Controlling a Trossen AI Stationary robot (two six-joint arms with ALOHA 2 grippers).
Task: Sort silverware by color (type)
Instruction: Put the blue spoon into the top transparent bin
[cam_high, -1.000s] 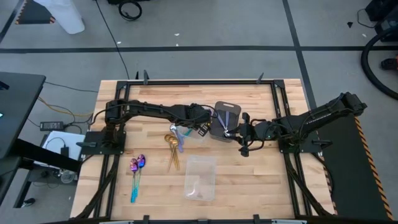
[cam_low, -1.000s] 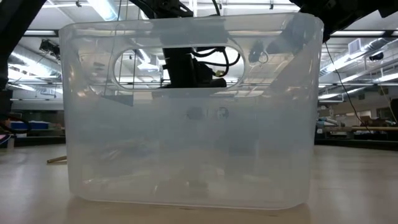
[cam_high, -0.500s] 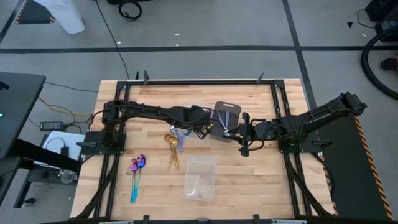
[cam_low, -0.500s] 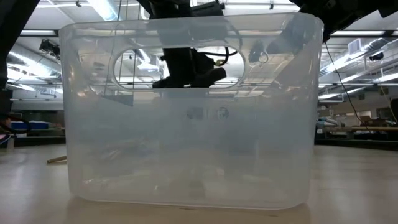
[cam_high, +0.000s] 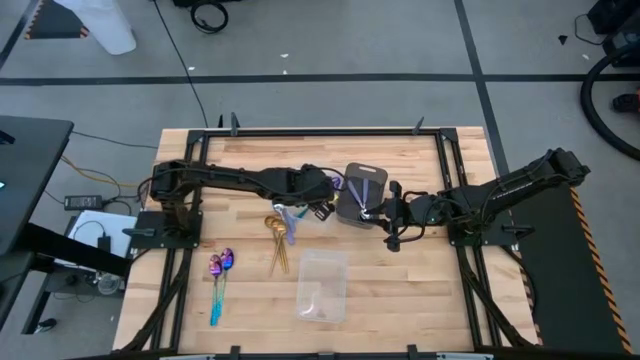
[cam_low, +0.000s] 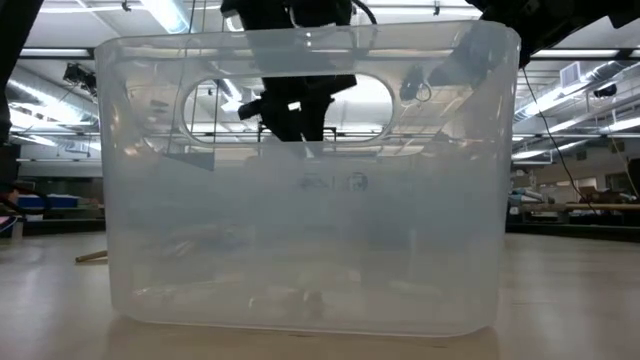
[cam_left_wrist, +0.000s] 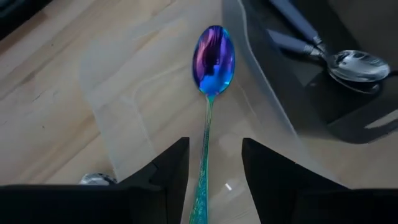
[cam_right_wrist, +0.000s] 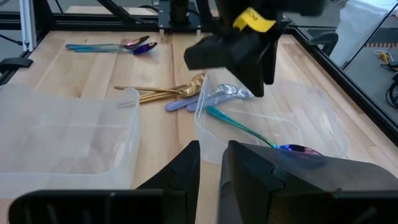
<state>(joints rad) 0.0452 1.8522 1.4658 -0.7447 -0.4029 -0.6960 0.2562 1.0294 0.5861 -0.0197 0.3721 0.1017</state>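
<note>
Directly ahead of the left gripper (cam_left_wrist: 210, 171) — jaws open — the purple-blue spoon (cam_left_wrist: 213, 59) lies lengthwise, apparently released.

Between the matt black left gripper's (cam_left_wrist: 211, 163) fingers a glossy iridescent purple-blue metal spoon (cam_left_wrist: 213, 55) lies in a smooth clear plastic tray (cam_left_wrist: 124, 118) on pale grained wood table (cam_left_wrist: 43, 81), beside mirror-polished silver spoons (cam_left_wrist: 354, 64) on a matt dark grey tray (cam_left_wrist: 348, 106).

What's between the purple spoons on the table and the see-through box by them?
High view: the gold spoons lie between the purple spoons and the clear box.
</note>
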